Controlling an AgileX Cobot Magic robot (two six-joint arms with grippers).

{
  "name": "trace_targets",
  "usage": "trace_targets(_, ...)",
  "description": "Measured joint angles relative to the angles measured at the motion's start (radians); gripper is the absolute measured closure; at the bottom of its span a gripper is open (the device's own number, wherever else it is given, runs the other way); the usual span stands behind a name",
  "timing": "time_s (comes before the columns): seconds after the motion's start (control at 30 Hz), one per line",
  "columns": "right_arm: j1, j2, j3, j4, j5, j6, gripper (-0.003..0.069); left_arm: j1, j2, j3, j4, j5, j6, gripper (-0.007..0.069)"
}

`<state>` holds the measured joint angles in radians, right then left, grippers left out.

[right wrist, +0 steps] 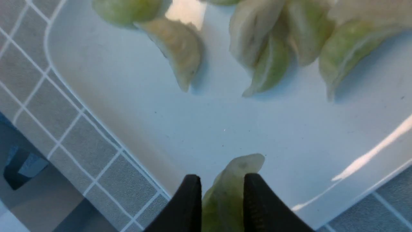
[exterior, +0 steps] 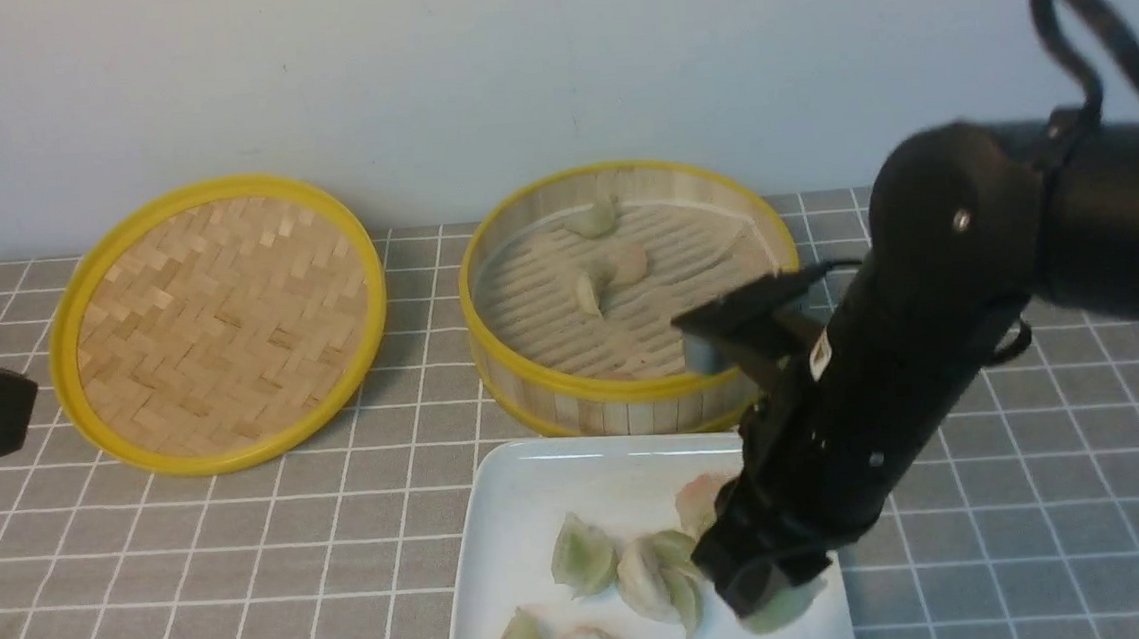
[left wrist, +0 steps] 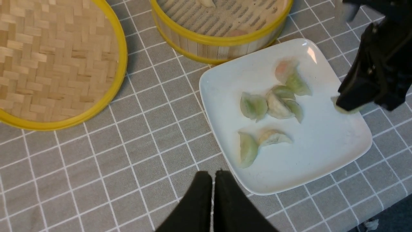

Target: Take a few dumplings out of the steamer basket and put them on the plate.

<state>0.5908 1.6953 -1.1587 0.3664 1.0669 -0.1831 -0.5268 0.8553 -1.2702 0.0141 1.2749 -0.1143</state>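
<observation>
The gray tiled table [exterior: 237,583] fills the lower part of the front view; the black right arm [exterior: 954,232] reaches in from the right side, its gripper [exterior: 748,578] over the lower right part of the plate. The steamer basket [exterior: 634,388] stands at upper centre, a few pale dumplings [exterior: 595,218] on its slatted floor; the white plate [exterior: 502,495] lies at lower centre, in front of the basket; the flat woven lid [exterior: 229,323] rests at upper left, its yellow rim apart from the basket.

The left gripper [left wrist: 215,175] shows at bottom centre of the left wrist view, its fingers pressed together with nothing pinched; the right gripper's fingers pinch one green dumpling [right wrist: 225,193] between them, seen at bottom centre of the right wrist view; more green, whitish and pink-tinged dumplings lie on the plate, several clustered near its middle.
</observation>
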Motion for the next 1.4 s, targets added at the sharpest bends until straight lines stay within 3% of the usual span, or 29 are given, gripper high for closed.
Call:
trace_targets(0.13, 0.007, 0.043, 0.035, -0.001, -0.070, 0.023, 0.0506, 0.000, 0.000, 0.000, 0.000, 0.000, 0.005, 0.0629)
trace_targets(0.27, 0.007, 0.080, 0.037, 0.004, -0.128, 0.037, 0.0401, 0.000, 0.000, 0.000, 0.000, 0.000, 0.009, 0.0629)
trace_targets(0.4, 0.007, 0.080, 0.026, -0.016, -0.148, 0.038, 0.0249, 0.000, 0.000, 0.000, 0.000, 0.000, 0.010, 0.0629)
trace_targets(0.47, 0.007, 0.078, 0.007, -0.027, -0.121, 0.038, 0.0233, 0.000, 0.000, 0.000, -0.001, 0.000, 0.010, 0.0629)
trace_targets(0.6, 0.007, 0.005, -0.029, -0.036, -0.040, 0.052, 0.0328, 0.000, 0.000, 0.000, -0.001, 0.000, 0.010, 0.0629)
trace_targets(0.73, 0.007, -0.226, -0.035, -0.046, -0.022, 0.067, 0.0589, 0.000, 0.000, 0.000, -0.001, 0.000, 0.010, 0.0629)
trace_targets(0.83, 0.007, -0.399, -0.037, -0.063, -0.034, 0.087, 0.0650, 0.000, 0.000, 0.000, -0.002, 0.000, 0.010, 0.0629)
trace_targets(1.07, 0.007, -0.822, 0.029, -0.211, -0.139, 0.175, 0.0672, 0.000, 0.000, 0.000, -0.014, -0.005, 0.010, 0.0629)
trace_targets(1.4, 0.007, -1.476, 0.496, -0.478, -0.466, 0.437, 0.0672, 0.000, 0.014, 0.000, -0.014, -0.077, 0.010, 0.0629)
